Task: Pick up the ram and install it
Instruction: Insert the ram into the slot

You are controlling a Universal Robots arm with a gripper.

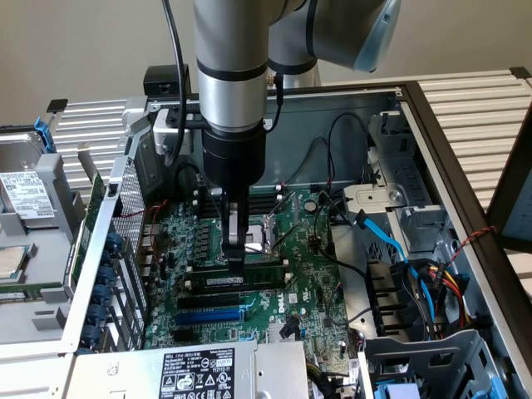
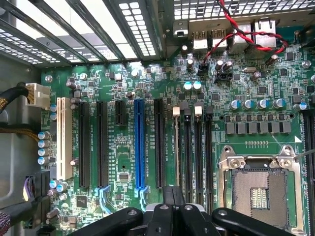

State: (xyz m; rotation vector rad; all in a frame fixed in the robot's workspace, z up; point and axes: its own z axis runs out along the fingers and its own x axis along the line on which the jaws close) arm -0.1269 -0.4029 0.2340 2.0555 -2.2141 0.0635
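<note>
Green motherboard in open grey metal case, tool pressed together over the ram.

A robotics or computer-hardware lab: an opened computer case lies on a slatted worktop, motherboard exposed, a robot arm reaching in, a loose drive at nine o'clock.

A matt green motherboard is housed in a case of dull grey sheet metal. On the board are shown a matt green ram with a white paper label, a glossy blue plastic slot and a shiny metal socket frame.
</note>
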